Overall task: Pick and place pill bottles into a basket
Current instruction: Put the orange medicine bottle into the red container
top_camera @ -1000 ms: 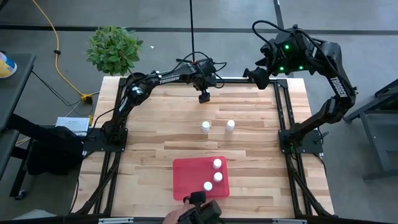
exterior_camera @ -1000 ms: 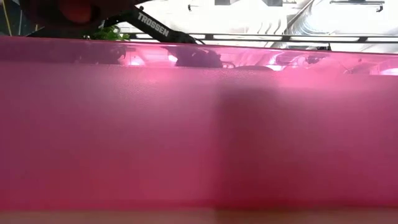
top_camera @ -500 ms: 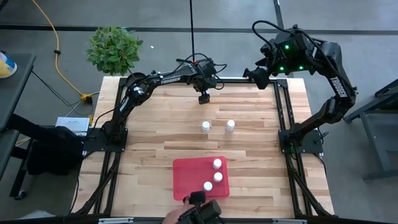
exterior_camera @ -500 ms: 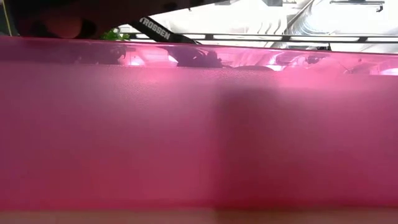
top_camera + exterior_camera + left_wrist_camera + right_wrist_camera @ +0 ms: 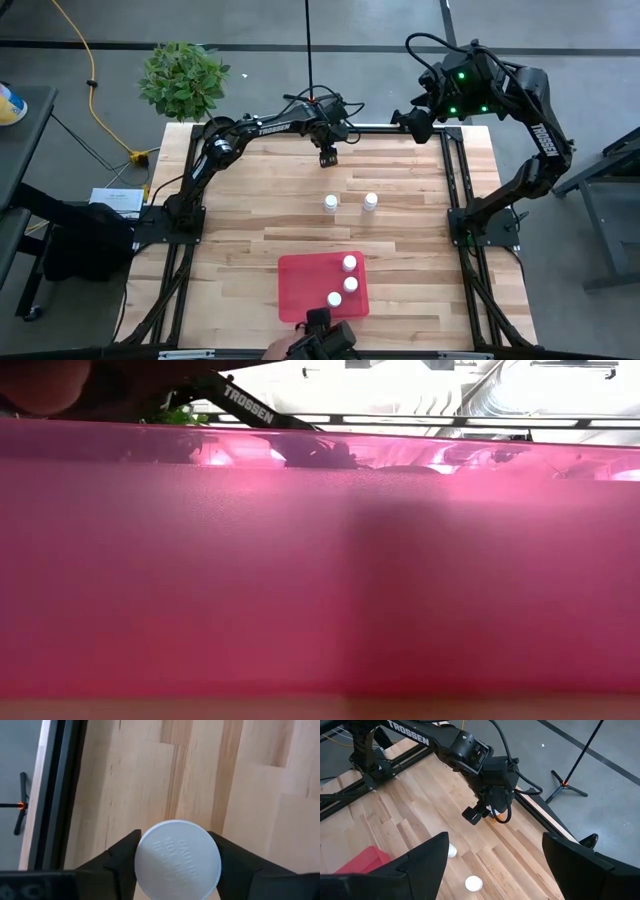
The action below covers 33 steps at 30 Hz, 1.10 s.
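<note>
Pill bottle [image 5: 178,858] now pinched by left gripper [image 5: 175,865].

Even, bright light fell on the wooden counter [image 5: 400,250] from above, leaving only short, soft shadows. At counter height, the red basket [image 5: 320,580] filled the picture as a pink, unfocused blur, with washed-out glare behind. The white bottle cap [image 5: 177,860] looked soft close up.

The table [image 5: 400,230] was viewed from overhead; the low view was blocked by the basket [image 5: 320,580], set close.
</note>
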Motion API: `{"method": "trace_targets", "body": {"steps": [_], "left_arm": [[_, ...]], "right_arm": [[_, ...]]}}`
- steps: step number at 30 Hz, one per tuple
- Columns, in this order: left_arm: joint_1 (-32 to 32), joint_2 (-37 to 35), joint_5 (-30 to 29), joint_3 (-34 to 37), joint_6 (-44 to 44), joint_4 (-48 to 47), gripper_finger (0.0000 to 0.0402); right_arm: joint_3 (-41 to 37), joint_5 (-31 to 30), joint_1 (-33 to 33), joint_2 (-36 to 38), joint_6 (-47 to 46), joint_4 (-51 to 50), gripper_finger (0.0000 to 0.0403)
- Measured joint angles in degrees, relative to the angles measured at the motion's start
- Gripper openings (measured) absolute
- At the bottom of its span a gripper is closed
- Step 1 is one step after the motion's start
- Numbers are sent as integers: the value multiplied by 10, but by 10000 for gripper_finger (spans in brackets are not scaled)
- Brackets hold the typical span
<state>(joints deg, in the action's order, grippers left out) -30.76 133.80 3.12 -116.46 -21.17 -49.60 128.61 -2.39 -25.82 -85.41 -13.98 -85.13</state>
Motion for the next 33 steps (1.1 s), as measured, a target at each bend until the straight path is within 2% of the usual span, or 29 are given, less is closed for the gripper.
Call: {"method": "trace_targets", "body": {"steps": [7, 10, 16, 21, 26, 33], "left_arm": [[0, 0, 18, -8, 2, -24, 252], [0, -1, 19, -25, 2, -35, 242], [0, -2, 28, -104, 11, -72, 234], [0, -2, 65, -187, 22, -112, 242], [0, -41, 90, -174, 22, -117, 238], [-4, -78, 118, -183, 19, -210, 234]], "right_arm": [[0, 0, 0, 0, 4, 0, 312], [0, 0, 0, 0, 5, 0, 312], [0, 0, 0, 0, 11, 0, 312], [0, 0, 0, 0, 18, 0, 312], [0, 1, 0, 0, 25, -1, 312], [0, 0, 0, 0, 39, -7, 312]]}}
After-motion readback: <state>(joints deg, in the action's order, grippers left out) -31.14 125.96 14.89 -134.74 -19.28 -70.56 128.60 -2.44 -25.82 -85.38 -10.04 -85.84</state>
